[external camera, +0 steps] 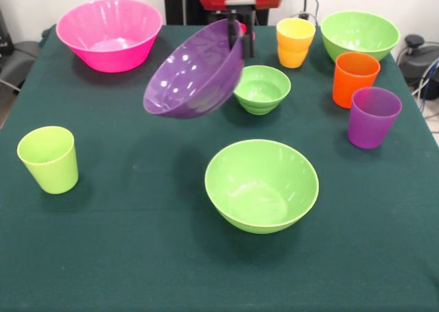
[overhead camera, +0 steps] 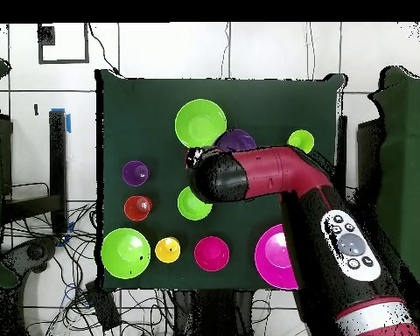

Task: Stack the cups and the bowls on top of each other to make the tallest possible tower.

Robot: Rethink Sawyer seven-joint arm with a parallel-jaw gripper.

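My gripper (external camera: pixel 241 41) is shut on the rim of the wide purple bowl (external camera: pixel 195 68) and holds it tilted in the air, over the table's middle. The arm covers most of that bowl in the overhead view (overhead camera: pixel 238 139). A large lime green bowl (external camera: pixel 261 184) stands below and nearer the camera, and a small green bowl (external camera: pixel 262 88) stands just right of the held bowl. The pink bowl (external camera: pixel 110 34) is at the far left and a third green bowl (external camera: pixel 359 34) at the far right. The yellow-orange (external camera: pixel 295 42), orange (external camera: pixel 354 77), purple (external camera: pixel 373 116) and lime green (external camera: pixel 48 158) cups stand singly. Nothing is stacked.
The small red bowl (overhead camera: pixel 212 253) stands near the robot's base, mostly hidden behind the gripper in the front view. The green-clothed table (external camera: pixel 137 257) has its near edge at the bottom of the front view. Cables lie on the floor around the table (overhead camera: pixel 73 262).
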